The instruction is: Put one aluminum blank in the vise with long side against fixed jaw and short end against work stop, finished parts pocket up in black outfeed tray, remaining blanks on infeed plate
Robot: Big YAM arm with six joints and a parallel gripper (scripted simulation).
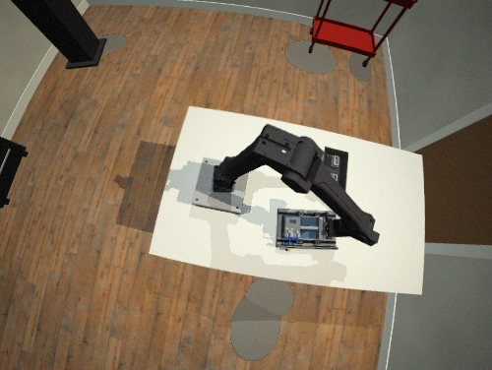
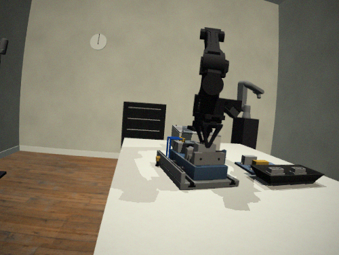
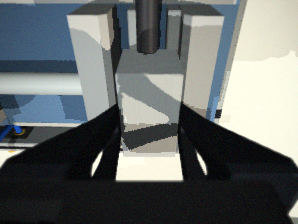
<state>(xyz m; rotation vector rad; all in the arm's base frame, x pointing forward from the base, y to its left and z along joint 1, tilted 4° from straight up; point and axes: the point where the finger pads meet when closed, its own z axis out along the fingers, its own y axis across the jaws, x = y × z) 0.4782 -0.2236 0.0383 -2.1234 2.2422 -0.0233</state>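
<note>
My gripper [image 3: 149,112] [image 2: 207,146] is shut on a gray aluminum blank [image 3: 150,90]. The blank is between the vise's fixed jaw [image 3: 202,65] [image 2: 207,159] on the right in the wrist view and another jaw [image 3: 90,60] on the left. The dark work stop [image 3: 148,25] is at its far end; contact with it, the fixed jaw or the low bars cannot be told. Two finished parts [image 2: 275,170] [image 2: 299,170] lie pocket up in the black outfeed tray [image 2: 288,179]. A gray blank [image 2: 249,159] and a brass blank [image 2: 260,163] are at the blue infeed plate [image 2: 241,166], partly hidden by the tray.
Blue hoses [image 2: 168,146] [image 1: 289,238] rise on the vise's arm-base side. Grey rails [image 2: 176,174] run around the vise base. The outfeed tray and infeed plate are beside the vise; the arm hides the plate in the top view.
</note>
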